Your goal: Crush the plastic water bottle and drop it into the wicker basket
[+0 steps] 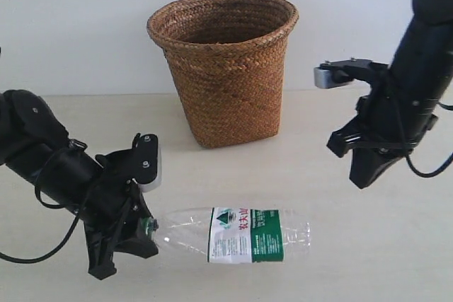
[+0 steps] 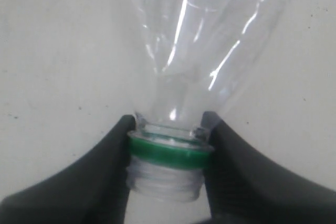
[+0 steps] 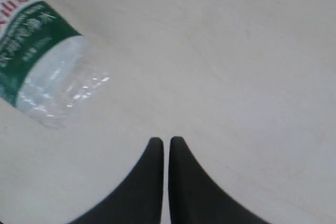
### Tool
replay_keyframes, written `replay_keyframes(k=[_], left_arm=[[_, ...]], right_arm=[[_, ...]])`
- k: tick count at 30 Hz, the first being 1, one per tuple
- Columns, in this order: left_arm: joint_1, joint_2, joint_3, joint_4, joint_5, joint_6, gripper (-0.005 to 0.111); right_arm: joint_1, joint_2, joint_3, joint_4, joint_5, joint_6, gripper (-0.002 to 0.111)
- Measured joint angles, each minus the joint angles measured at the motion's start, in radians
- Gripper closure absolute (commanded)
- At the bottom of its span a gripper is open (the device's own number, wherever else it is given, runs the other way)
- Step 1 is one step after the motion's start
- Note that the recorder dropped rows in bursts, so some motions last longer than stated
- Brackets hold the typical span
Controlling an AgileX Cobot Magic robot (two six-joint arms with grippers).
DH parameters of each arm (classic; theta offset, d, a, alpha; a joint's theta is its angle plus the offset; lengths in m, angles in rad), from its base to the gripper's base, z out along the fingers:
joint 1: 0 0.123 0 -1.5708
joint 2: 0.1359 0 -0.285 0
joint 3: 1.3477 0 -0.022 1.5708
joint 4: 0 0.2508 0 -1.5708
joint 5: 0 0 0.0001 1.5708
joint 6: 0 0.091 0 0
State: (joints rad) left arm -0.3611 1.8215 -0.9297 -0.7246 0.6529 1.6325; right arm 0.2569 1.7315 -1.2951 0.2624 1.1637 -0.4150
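Observation:
The clear plastic water bottle (image 1: 248,235) lies on its side on the table's near part, its white-and-green label facing up. My left gripper (image 1: 147,230) is shut on the bottle's neck. In the left wrist view the bottle (image 2: 210,35) stretches away from my left gripper (image 2: 169,123), whose black fingers (image 2: 113,166) press on a green ring above the bare threaded mouth. My right gripper (image 1: 362,180) hangs above the table, right of the bottle's base, shut and empty. In the right wrist view the bottle's base (image 3: 47,82) lies apart from my right gripper (image 3: 166,141). The wicker basket (image 1: 226,83) stands upright behind the bottle.
The pale table (image 1: 297,167) runs to a white wall behind the basket. The basket's round rim (image 1: 221,6) opens upward, between the two arms and farther back.

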Motion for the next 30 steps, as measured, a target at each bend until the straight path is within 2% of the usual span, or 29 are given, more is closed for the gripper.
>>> replay_keyframes(k=[5, 13, 20, 24, 25, 27, 28, 30], left_arm=[[0.000, -0.039, -0.031, 0.000, 0.000, 0.000, 0.102], [0.000, -0.081, -0.118, 0.011, 0.107, -0.024, 0.102], [0.000, -0.086, -0.318, 0.097, 0.199, -0.143, 0.102], [0.000, -0.086, -0.490, 0.182, 0.103, -0.271, 0.101], [0.000, -0.081, -0.523, 0.195, 0.056, -0.303, 0.097], [0.000, -0.060, -0.604, 0.199, -0.085, -0.351, 0.080], [0.000, -0.046, -0.637, 0.199, -0.137, -0.360, 0.060], [0.000, -0.001, -0.718, 0.202, -0.228, -0.369, 0.030]], right_arm=[[-0.082, -0.010, 0.071, -0.004, -0.054, -0.019, 0.108], [-0.101, -0.010, 0.091, -0.004, -0.097, -0.025, 0.108], [-0.101, -0.010, 0.091, 0.000, -0.103, -0.025, 0.108], [-0.102, -0.010, 0.091, 0.000, -0.118, -0.025, 0.108], [-0.102, -0.010, 0.091, 0.002, -0.121, -0.025, 0.108], [-0.104, -0.010, 0.091, 0.009, -0.129, -0.025, 0.108], [-0.104, -0.010, 0.091, 0.011, -0.133, -0.025, 0.108], [-0.104, -0.010, 0.091, 0.011, -0.143, -0.027, 0.108]])
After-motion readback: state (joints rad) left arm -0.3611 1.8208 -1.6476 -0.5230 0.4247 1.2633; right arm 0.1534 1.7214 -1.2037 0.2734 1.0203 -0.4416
